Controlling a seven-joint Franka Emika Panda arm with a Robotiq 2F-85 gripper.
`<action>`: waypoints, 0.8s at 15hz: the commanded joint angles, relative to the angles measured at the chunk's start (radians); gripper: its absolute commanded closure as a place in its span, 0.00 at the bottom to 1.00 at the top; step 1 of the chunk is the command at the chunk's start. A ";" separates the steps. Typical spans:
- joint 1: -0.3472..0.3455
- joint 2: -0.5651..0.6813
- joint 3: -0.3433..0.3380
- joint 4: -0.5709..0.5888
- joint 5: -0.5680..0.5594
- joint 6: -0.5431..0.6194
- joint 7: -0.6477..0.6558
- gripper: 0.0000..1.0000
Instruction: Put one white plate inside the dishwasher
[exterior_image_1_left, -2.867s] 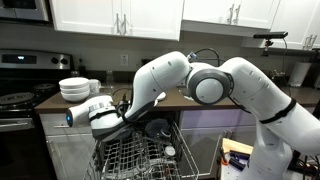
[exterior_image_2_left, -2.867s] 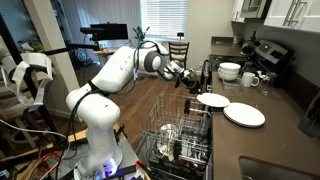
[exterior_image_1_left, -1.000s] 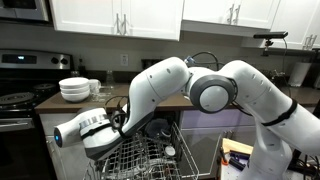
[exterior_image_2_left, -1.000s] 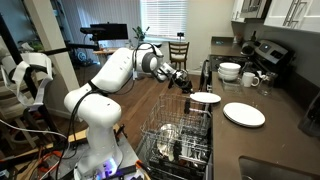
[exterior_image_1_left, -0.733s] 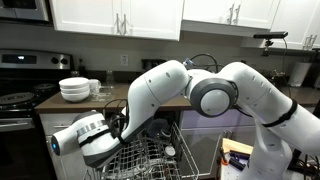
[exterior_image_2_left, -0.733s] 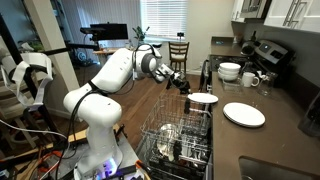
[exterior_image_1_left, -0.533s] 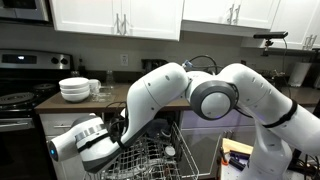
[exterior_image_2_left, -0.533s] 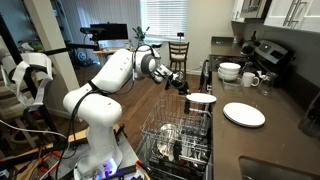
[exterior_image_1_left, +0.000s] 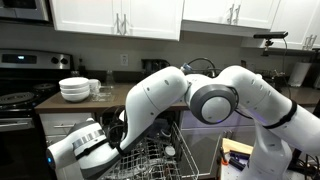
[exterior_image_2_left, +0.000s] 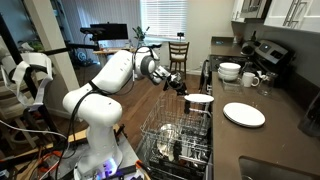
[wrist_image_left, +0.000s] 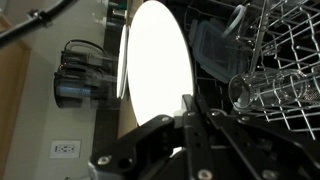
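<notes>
White plate (wrist_image_left: 155, 70) looked rigid, glazed, slippery and breakable; the hand (wrist_image_left: 188, 108) was clenched on its near rim, an edge pinch likely to pivot over the dishwasher (exterior_image_2_left: 172, 128)

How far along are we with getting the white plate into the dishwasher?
Done: the gripper is shut on the rim of the white plate, and the dishwasher stands open with its rack pulled out. In hand: the plate is held by the counter edge, seemingly above the rack. Left: lower it into the rack and let go; it is not yet inside.
</notes>
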 joint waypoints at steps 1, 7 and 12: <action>-0.009 0.004 0.016 0.007 -0.011 -0.009 0.001 0.99; 0.002 0.007 0.031 0.003 -0.018 -0.001 0.000 0.99; 0.003 -0.014 0.037 -0.030 -0.019 0.045 0.008 0.99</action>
